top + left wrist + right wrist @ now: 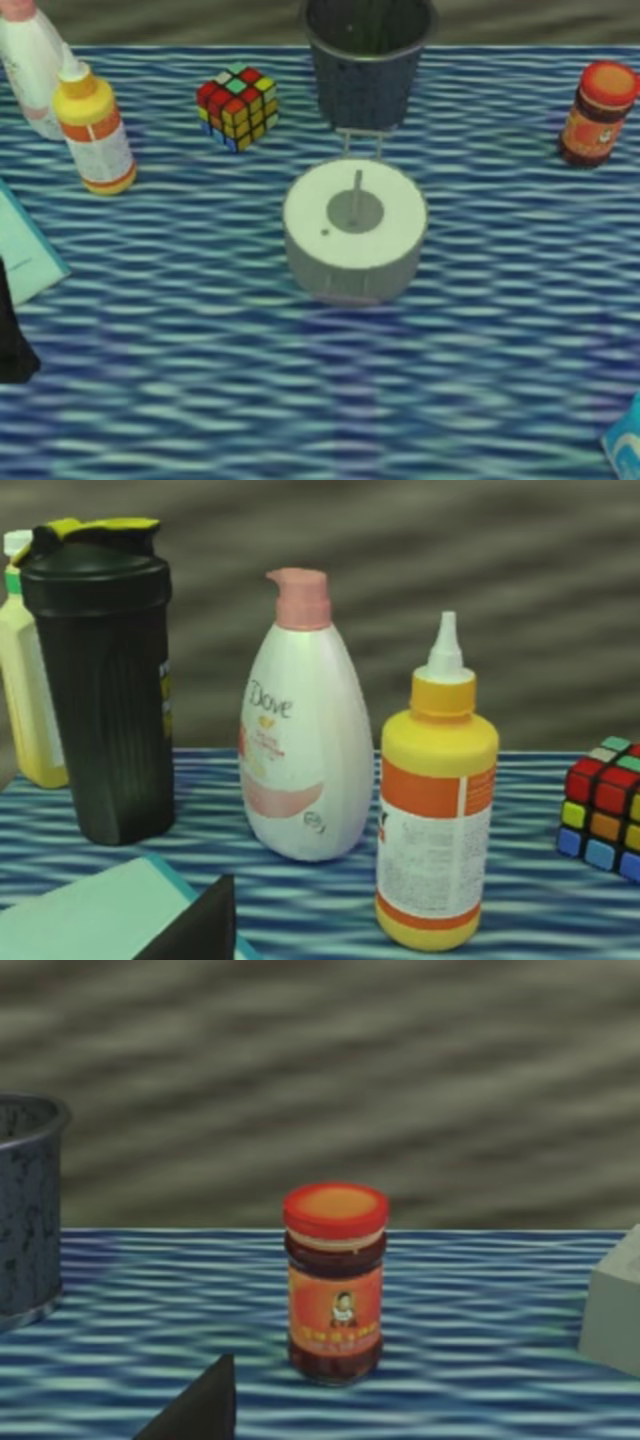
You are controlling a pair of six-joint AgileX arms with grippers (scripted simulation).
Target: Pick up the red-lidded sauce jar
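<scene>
Jar (pixel 597 112) stands upright at far right of bench (pixel 500 330), well right of bin (pixel 368 62), close to bench's back and right edges. Open cloth all round it; nothing touching. In right wrist view jar (pixel 335 1280) sits dead ahead, bin wall (pixel 25 1210) off to one side, pale block (pixel 615 1305) on the other, both apart from it. White drum (pixel 355 240) is left of jar, near centre. Cube (pixel 237 106), yellow-cap bottle (pixel 93 130) & Dove bottle (pixel 30 65) lie far left of jar. Left arm (pixel 12 335) parked at left edge. Claws: can't tell spread or closed on either.
</scene>
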